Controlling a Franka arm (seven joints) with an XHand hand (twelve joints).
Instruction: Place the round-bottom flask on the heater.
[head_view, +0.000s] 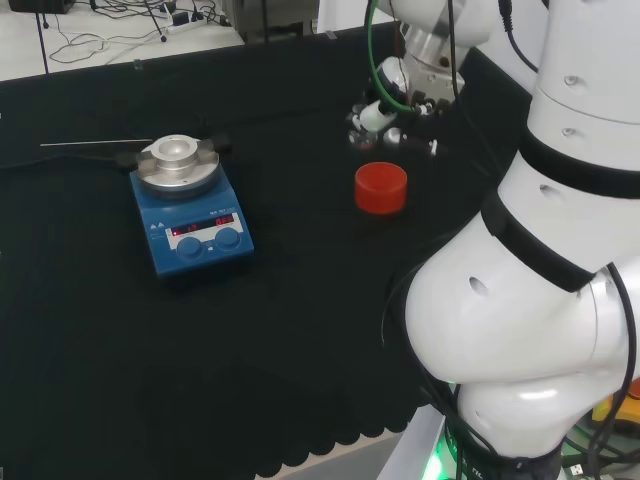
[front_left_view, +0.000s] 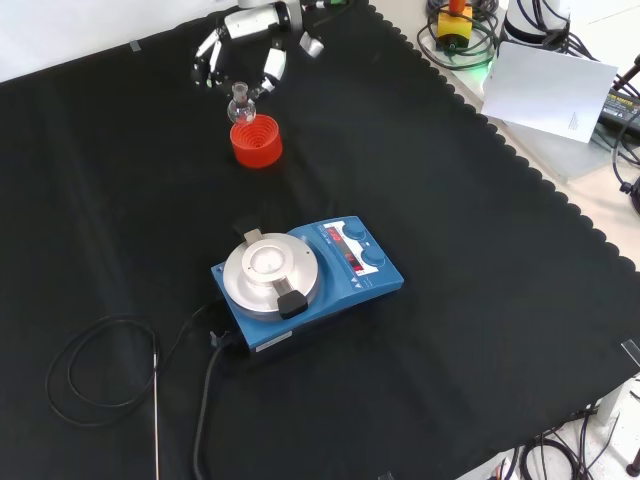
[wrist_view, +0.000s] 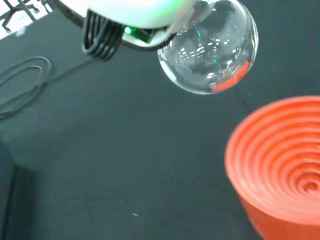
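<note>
Holding the flask (front_left_view: 241, 101) by its neck, fingers (front_left_view: 272, 64) curled round it; hand (front_left_view: 240, 45) sits at top left of the front view. Bulb hangs clear in the wrist view, just off the red stand (wrist_view: 280, 165), not seated in it. Front view puts the flask right above the stand's far rim.

Heater (front_left_view: 305, 278) is mid-frame in the front view, well apart from the stand, lower in frame. Its round steel plate (front_left_view: 270, 270) has a shallow dish at centre.

My read for the carry:
- keep the neck upright so the bulb doesn't swing
- go high enough to clear the stand rim
- come down over the dish centre, not the black clip (front_left_view: 290, 300) at the plate's edge
- let go only once the bulb rests in the dish
</note>
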